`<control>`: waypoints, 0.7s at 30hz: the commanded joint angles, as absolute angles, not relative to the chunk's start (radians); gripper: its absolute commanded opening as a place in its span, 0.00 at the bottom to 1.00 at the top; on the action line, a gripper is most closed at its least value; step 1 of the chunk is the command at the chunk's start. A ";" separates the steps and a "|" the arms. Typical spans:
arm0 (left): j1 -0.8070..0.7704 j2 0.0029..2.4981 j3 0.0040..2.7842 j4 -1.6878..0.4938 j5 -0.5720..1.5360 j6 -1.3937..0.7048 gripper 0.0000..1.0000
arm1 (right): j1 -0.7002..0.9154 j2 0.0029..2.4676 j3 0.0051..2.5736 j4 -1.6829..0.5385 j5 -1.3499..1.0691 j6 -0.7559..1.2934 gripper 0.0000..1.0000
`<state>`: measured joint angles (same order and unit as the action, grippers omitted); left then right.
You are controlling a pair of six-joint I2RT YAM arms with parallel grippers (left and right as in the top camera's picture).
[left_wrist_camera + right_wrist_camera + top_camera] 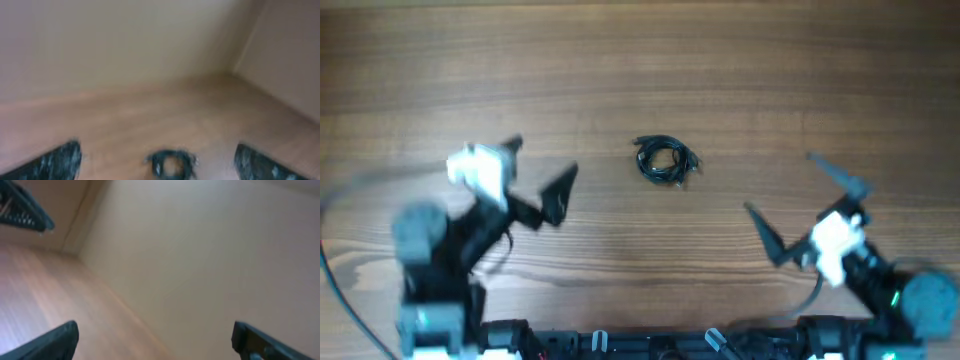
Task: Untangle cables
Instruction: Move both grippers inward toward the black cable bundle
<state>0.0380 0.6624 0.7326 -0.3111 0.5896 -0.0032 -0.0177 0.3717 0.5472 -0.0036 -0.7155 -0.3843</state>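
Two dark fingers on the left gripper (545, 155) stand spread wide, with nothing between them, and the right gripper (778, 181) is just as widely parted and just as empty (in each wrist view the two fingers sit at opposite bottom corners of the picture). Neither gripper touches anything. From above, the left gripper's opening faces up and to the right and the right gripper's opening faces up and to the left, so both turn roughly toward the middle of the table (640, 60). The cables (666, 160) lie there as one small black bundle, coiled into a loose ring with a few short ends poking out at its right side, and its separate strands cannot be made out. The bundle rests flat on the wood, between the two grippers and well apart from each. In the left wrist view it shows blurred at the bottom edge, centred between the fingers, with the wooden top running back to a plain beige wall (125, 45). The right wrist view shows mostly that wall and a strip of table, plus a dark ribbed shape (25, 210) in the upper left corner that is too cropped to identify.
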 commanded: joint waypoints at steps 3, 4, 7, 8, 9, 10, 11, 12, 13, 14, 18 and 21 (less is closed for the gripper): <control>0.041 1.142 0.995 -0.410 1.037 -0.036 1.00 | -0.019 0.853 0.739 -0.104 -1.312 -0.312 1.00; 0.037 1.191 0.997 -0.393 1.038 -0.070 1.00 | -0.019 0.922 0.739 -0.049 -1.330 -0.242 1.00; -0.009 1.259 1.011 -0.466 0.785 -0.178 1.00 | -0.018 1.068 0.741 0.128 -1.167 0.196 1.00; -0.040 1.269 1.033 -0.535 0.653 -0.194 1.00 | -0.017 1.085 0.743 0.157 -1.111 0.235 0.99; -0.072 1.279 1.058 -0.601 0.520 -0.234 1.00 | -0.014 1.087 0.754 0.137 -1.027 0.275 1.00; -0.113 1.304 1.097 -0.690 0.378 -0.279 1.00 | -0.010 1.087 0.785 0.076 -0.972 0.291 1.00; -0.135 1.328 1.121 -0.735 0.332 -0.295 1.00 | -0.009 1.088 0.814 0.014 -0.953 0.287 1.00; -0.154 1.377 1.156 -0.788 0.320 -0.306 1.00 | -0.009 1.090 0.883 -0.155 -0.882 0.257 1.00; -0.161 1.415 1.177 -0.809 0.320 -0.331 1.00 | -0.006 1.094 0.931 -0.269 -0.813 0.223 1.00; -0.165 1.456 1.188 -0.809 0.321 -0.364 1.00 | 0.000 1.098 0.983 -0.382 -0.727 0.197 1.00; -0.168 1.575 1.188 -0.694 0.641 -0.410 1.00 | 0.020 1.103 1.045 -0.474 -0.799 0.172 1.00; -0.179 1.631 1.188 -0.603 0.621 -0.488 1.00 | 0.022 1.129 1.029 -0.438 -0.786 0.314 1.00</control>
<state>-0.1638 1.5974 1.1702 -0.6411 0.5755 -0.3992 0.0174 1.0988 1.0271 -0.4545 -0.8047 0.2283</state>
